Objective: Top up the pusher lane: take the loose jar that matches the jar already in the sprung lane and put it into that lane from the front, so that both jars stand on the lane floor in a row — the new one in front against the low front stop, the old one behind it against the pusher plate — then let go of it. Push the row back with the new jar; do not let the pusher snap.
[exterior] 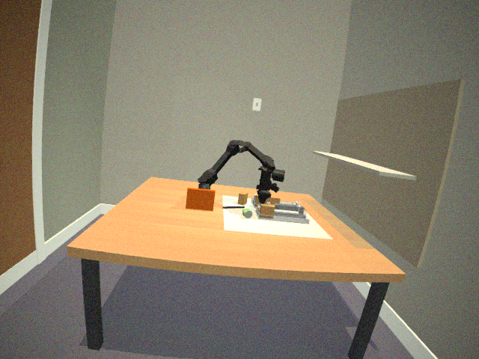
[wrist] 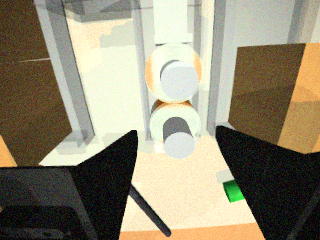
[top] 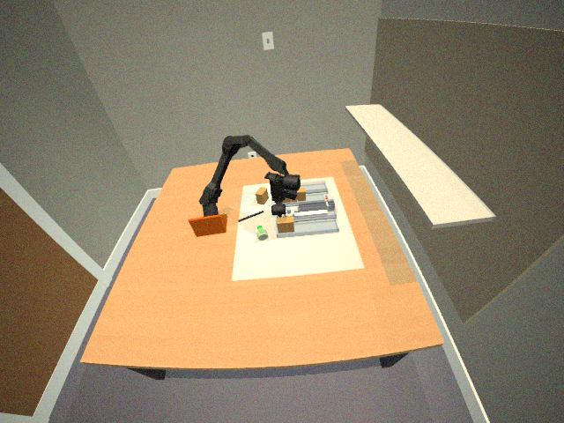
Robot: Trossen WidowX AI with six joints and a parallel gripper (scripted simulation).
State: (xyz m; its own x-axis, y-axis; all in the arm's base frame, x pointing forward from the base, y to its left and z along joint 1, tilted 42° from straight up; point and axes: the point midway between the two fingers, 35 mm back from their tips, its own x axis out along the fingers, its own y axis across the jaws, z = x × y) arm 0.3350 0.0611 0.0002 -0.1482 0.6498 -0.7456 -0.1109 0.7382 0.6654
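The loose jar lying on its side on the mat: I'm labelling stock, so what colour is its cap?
Bright green, clearest in the wrist view.

my arm (top: 236,141) (exterior: 238,144) arches up and over, wrist pitched down. gripper (top: 278,210) (exterior: 264,201) (wrist: 176,133) open, fingertips apart to left and right of centre in wrist view.

Table (top: 273,314) (exterior: 232,247): light orange wood look, faint grain, smooth, fairly matt. Mat (top: 296,256) (exterior: 270,229): off-white, flat, paper-like. Rack (top: 314,229) (exterior: 288,218) (wrist: 57,65): pale grey, smooth, metal or plastic, cannot tell which. Arm (top: 221,166) (exterior: 220,164): black, mostly matt, plastic-looking; gripper (top: 278,213) (exterior: 264,200) (wrist: 176,133) fingers same dark matt. Blocks (top: 285,224) (exterior: 266,210) (wrist: 260,95): brown, cardboard or wood look. Orange panel (top: 208,225) (exterior: 200,199): smooth, flat colour. Jar lids (wrist: 179,81) (wrist: 179,145): pale grey, smooth. Green cap (top: 260,227) (wrist: 233,191): plastic-looking. Wall (top: 218,68) (exterior: 193,77): grey, matt, speckled.
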